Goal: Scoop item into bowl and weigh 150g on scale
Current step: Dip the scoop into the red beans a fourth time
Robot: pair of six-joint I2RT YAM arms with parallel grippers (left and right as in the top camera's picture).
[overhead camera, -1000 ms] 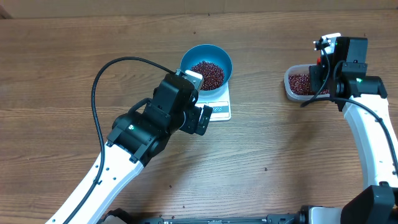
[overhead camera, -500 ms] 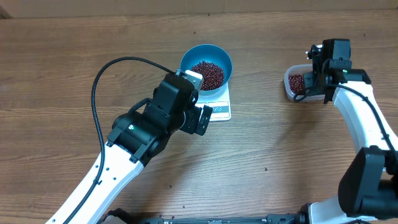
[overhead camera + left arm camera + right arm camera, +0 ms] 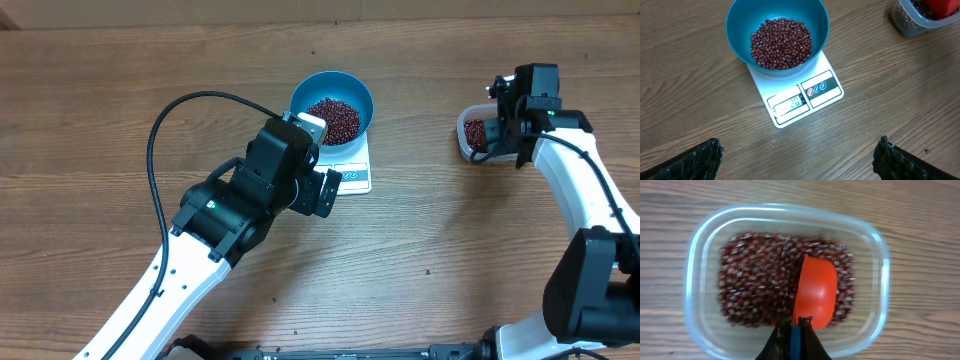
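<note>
The sky-blue bowl [image 3: 300, 100] stands on the white scale [image 3: 352, 176] with a heap of dark red beans [image 3: 333, 118] in it. The left wrist view shows the bowl [image 3: 740, 22], its beans [image 3: 781, 42] and the scale [image 3: 812, 95] with its display lit. My left gripper [image 3: 799, 146] hovers open in front of the scale, apart from it, with nothing between its fingers. My right gripper [image 3: 796, 330] is shut on the blue handle of an orange-red scoop [image 3: 815, 292]. The scoop head sits over more beans [image 3: 760, 275] inside the clear container [image 3: 879, 270].
The clear container [image 3: 467, 140] stands on the wooden table to the right of the scale, partly hidden by my right gripper [image 3: 508, 118]. The left arm's black cable [image 3: 160, 130] loops over the table's left half.
The right wrist has swung left and turned over the clear container, covering more of it. The left arm, bowl and scale have not moved.
</note>
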